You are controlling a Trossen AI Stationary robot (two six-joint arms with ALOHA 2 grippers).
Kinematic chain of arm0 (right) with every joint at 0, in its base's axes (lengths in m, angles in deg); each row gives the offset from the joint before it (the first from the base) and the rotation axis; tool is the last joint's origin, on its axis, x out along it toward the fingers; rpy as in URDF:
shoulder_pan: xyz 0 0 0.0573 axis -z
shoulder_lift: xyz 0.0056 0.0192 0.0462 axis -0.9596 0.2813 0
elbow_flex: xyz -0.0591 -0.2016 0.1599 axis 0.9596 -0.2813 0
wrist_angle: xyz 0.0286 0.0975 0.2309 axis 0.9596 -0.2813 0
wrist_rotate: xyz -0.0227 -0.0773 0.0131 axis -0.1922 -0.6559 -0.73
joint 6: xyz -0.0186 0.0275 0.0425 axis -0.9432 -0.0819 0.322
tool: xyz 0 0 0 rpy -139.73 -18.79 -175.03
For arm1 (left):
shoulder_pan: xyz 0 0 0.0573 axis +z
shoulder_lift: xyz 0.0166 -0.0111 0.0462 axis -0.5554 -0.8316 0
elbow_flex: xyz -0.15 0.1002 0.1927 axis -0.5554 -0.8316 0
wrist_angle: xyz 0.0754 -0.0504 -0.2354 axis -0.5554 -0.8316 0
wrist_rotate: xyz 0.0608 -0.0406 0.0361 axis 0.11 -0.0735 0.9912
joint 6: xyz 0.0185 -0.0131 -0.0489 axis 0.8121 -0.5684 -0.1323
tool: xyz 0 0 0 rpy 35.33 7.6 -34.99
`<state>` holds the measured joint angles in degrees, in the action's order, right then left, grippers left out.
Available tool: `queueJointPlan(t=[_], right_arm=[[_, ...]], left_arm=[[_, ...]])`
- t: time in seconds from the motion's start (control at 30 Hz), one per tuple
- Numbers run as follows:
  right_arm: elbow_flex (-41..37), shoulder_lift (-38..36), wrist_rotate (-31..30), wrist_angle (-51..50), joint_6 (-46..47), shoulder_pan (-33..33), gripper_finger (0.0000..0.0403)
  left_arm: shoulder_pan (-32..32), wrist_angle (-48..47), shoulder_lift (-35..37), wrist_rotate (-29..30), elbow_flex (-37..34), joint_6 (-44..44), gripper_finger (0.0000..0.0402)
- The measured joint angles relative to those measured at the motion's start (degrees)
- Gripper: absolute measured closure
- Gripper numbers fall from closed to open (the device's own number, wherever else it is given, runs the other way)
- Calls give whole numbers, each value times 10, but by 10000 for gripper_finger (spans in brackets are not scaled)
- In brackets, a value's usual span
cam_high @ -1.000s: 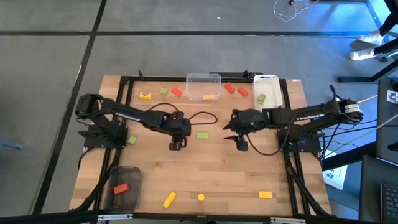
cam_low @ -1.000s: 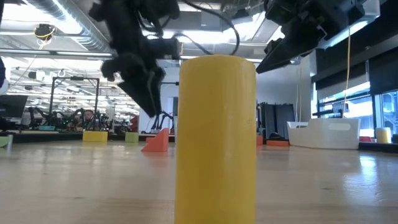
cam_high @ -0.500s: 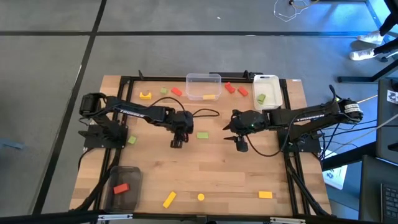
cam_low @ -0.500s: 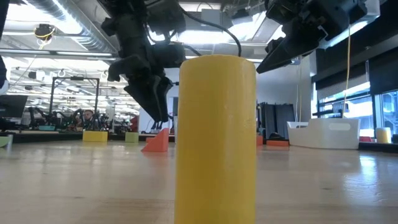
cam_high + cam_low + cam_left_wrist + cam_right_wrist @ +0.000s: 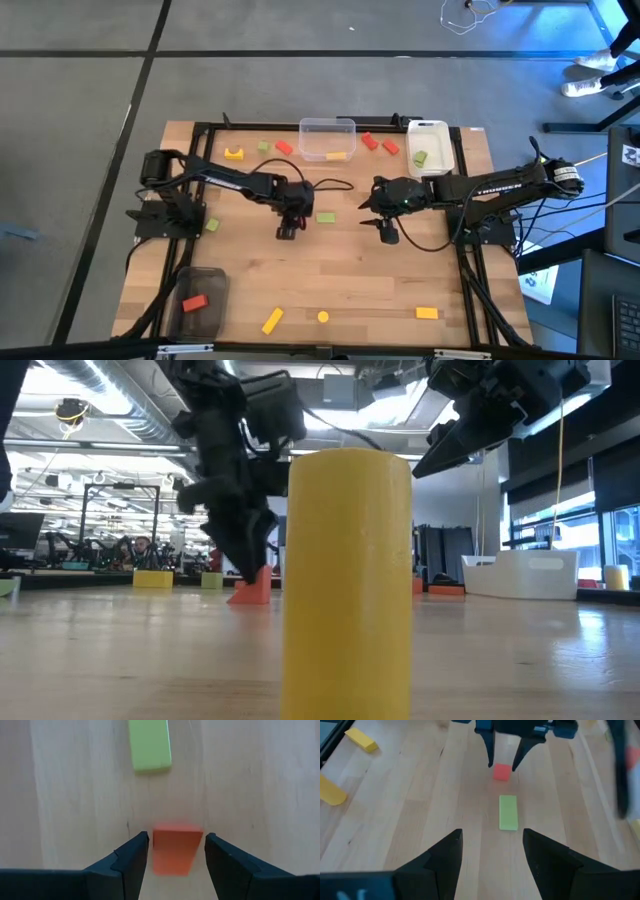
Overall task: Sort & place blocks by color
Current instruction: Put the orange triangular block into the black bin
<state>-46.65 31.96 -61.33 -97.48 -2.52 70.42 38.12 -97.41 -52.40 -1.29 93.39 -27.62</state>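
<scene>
left gripper (image 5: 176, 851) spread, fingers straddling the red block (image 5: 176, 849) mid-table, not pinching yet; lined up so i can close on its sides. green block (image 5: 149, 745) lies just beyond, apart, so it shouldn't get caught. right gripper (image 5: 491, 851) open, hovering near centre, waiting. other blocks scattered along the far and near edges; one red in the dark bin (image 5: 197, 303).
</scene>
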Motion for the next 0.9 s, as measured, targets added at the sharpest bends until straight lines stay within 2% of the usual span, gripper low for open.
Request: queueJointPlan(t=[0.3, 0.53, 0.7, 0.9], right_arm=[[0, 0, 0, 0, 0, 0, 194], [0, 0, 0, 0, 0, 0, 194], [0, 0, 0, 0, 0, 0, 194], [0, 0, 0, 0, 0, 0, 194]], left_arm=[[0, 17, -40, 0, 0, 1, 221], [0, 17, -42, 2, 1, -2, 280], [-4, -15, -27, -5, 0, -17, 281], [-41, -80, 36, -6, -1, -54, 281]])
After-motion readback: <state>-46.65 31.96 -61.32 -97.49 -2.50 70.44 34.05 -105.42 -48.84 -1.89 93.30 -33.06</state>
